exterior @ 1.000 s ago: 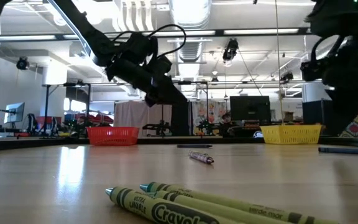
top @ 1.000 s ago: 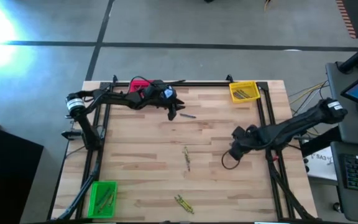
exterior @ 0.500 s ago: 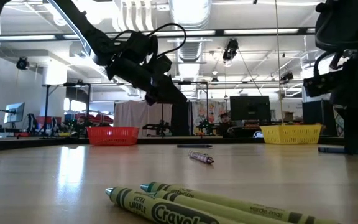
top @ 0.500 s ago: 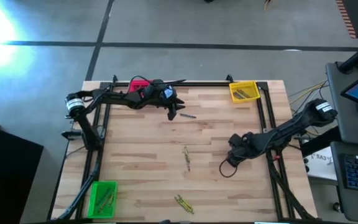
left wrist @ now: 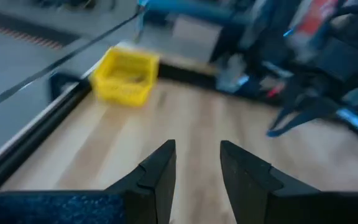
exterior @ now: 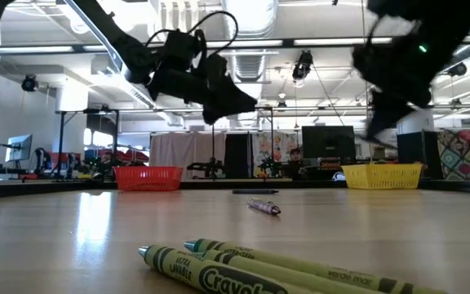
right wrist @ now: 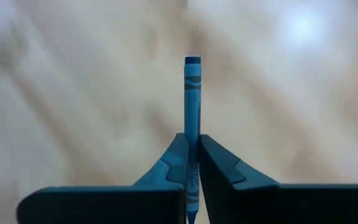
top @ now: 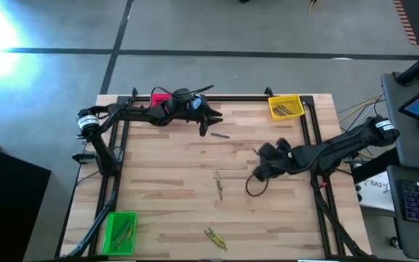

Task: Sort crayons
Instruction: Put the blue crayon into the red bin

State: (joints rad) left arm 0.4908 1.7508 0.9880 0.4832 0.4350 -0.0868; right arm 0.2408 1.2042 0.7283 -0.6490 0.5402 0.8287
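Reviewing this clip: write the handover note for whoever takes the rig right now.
Right gripper: shut on a blue crayon, lifted over mid-table.
Left gripper: open, empty, hovering near the pink bin.
Loose: one crayon below the left gripper, one mid-table, green crayons at the near edge.
Done: some crayons lie in the yellow bin and green bin.
Left: bin the held one, then the loose ones.

Right arm reaches in from the table's right edge toward the centre, wrist raised above the surface. Right gripper (right wrist: pixel 192 163) is clamped, fingers (right wrist: pixel 169 168) pressed together on a blue crayon (right wrist: pixel 192 99). Left arm extends along the far edge; left gripper (left wrist: pixel 196 169) hangs above the table, fingers parted, nothing between them.
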